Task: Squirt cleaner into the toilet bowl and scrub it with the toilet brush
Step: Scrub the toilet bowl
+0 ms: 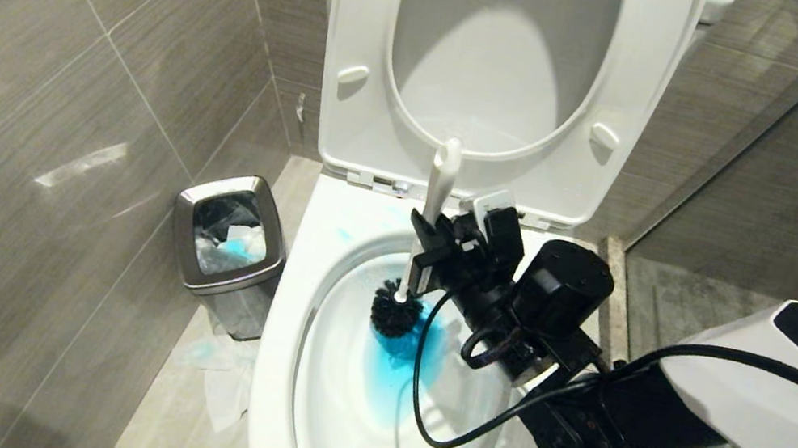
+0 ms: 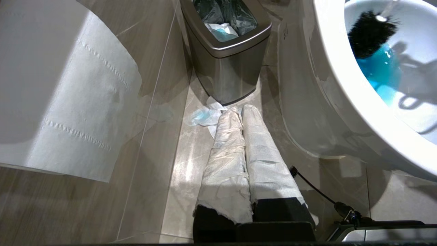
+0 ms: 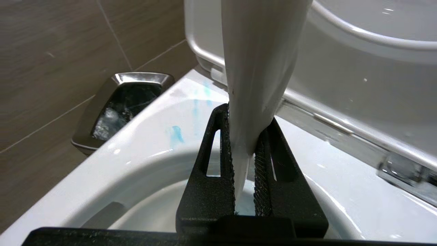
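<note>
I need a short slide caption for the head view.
Right hand holds the brush inside the bowl, above blue cleaner.

Toilet bowl: glossy white. Cleaner: vivid blue in the water, pale blue streaks on the rim. Toilet brush: white handle, black bristle head. Right gripper: matte black. Left gripper: wrapped in white. Bin: brushed steel, black liner. Wall tiles: streaked grey-brown.
</note>
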